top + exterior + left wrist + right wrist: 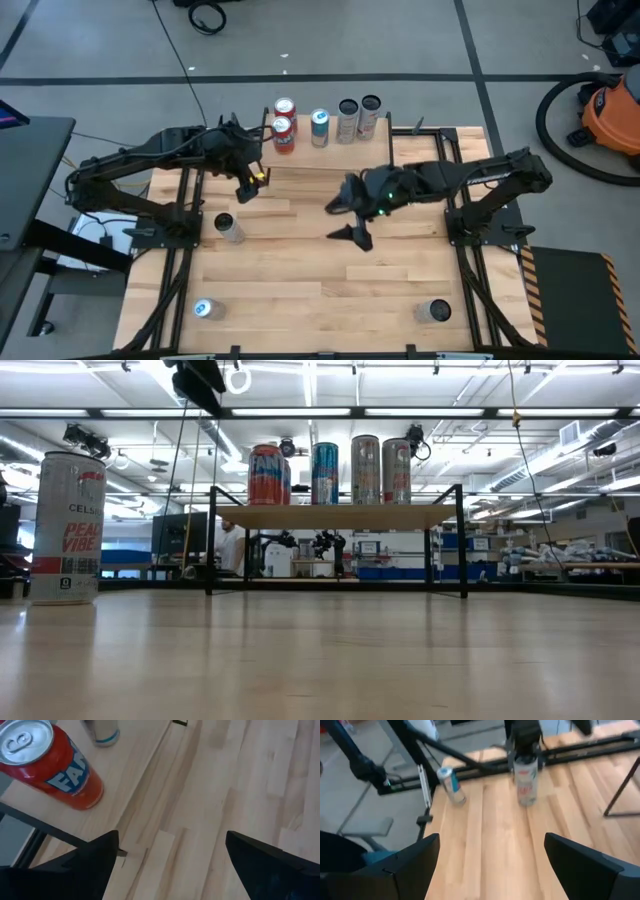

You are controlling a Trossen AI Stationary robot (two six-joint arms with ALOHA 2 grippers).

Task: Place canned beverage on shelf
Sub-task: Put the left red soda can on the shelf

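- While both grippers stand spread and empty, 3 cans are left loose on the table (300,290), so the job is judged part done.
- Nearest the front edge: a blue-topped can (205,309) at the left corner and a dark-topped can (434,311) at the right corner, both upright and well apart.
- Mid-left: a pale can (229,227), upright, near the left arm's base; it is seen from the right wrist as a light can with red lettering (525,779).
- Right gripper (345,220) is held over mid-table, fingers (405,860) wide apart, nothing between them.
- Left gripper (247,182) is held just in front of the shelf (363,145), fingers (85,865) wide apart, nothing pinched.
- Farthest: 5 cans already stand along the shelf, among them a red can (50,765) at the left end.
- Handling, as judged: thin metal wall, rigid if full but easily dented by a hard squeeze; smooth and possibly slippery; weight cannot be told.
- Hold is best taken on the cylindrical body at mid-height, jaws square across the width, can kept upright.
- Rim and top are to be avoided; tall slim shape is judged easy to tip on release.
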